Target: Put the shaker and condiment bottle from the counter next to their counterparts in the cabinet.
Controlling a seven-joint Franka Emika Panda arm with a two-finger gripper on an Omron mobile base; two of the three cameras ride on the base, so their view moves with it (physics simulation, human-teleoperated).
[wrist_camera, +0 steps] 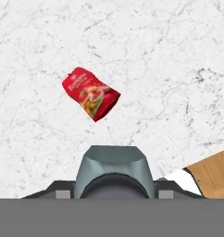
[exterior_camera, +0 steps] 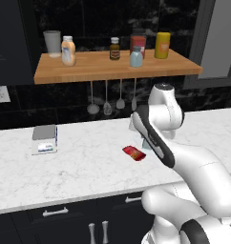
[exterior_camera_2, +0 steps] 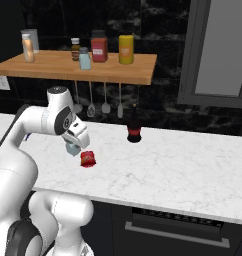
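Your end effector [exterior_camera_2: 73, 148] is clamped on the small pale blue-grey translucent shaker [wrist_camera: 115, 170] with a grey metal cap, holding it just above the white marble counter [exterior_camera: 89, 167]. The small dark condiment bottle [exterior_camera: 134, 153] with a red label stands upright on the counter, to the right of the held shaker. So, as I judge it, neither item is delivered yet: the first is only gripped. On the light-brown wooden plank shelf [exterior_camera: 112, 71], a matching pale shaker [exterior_camera: 136, 57] stands near a big red-labelled jar [exterior_camera: 138, 44]. The shelf's thick front edge overhangs the counter, with utensils [exterior_camera: 107, 107] hanging beneath, so swing out before rising.
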